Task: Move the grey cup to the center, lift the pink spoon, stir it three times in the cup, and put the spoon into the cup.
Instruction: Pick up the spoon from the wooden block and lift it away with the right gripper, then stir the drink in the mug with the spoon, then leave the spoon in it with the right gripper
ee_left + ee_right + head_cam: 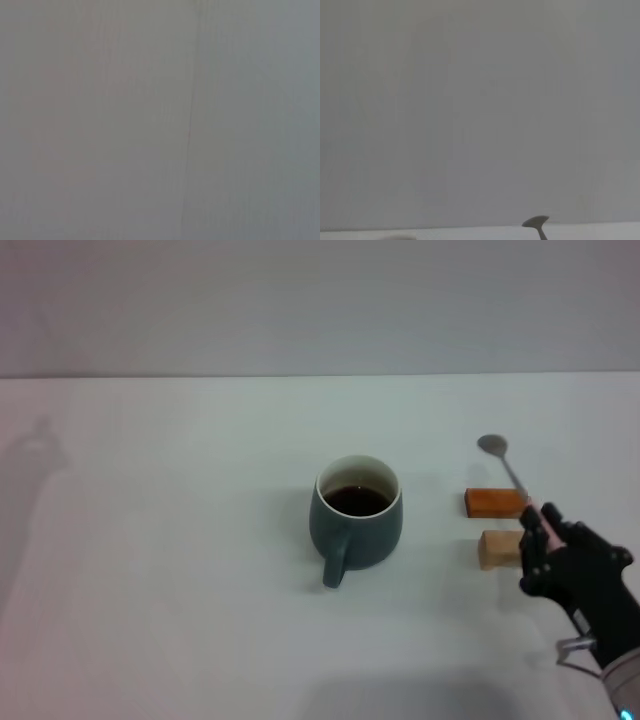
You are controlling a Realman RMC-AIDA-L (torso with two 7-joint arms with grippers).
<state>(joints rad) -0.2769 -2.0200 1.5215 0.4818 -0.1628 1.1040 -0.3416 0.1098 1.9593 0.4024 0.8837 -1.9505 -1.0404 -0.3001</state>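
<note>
The grey cup (358,523) stands mid-table with dark liquid inside and its handle toward me. The pink spoon (510,468) is held to its right, its silver bowl pointing away and its neck crossing the orange-brown block (494,503). Its pink handle end is mostly hidden by my right gripper (541,524), which holds the handle just right of the pale wooden block (499,549). The spoon's bowl also shows in the right wrist view (536,221). My left gripper is out of view; the left wrist view shows only a blank grey surface.
The white table (160,570) runs back to a pale wall. The two blocks sit one behind the other between the cup and my right arm.
</note>
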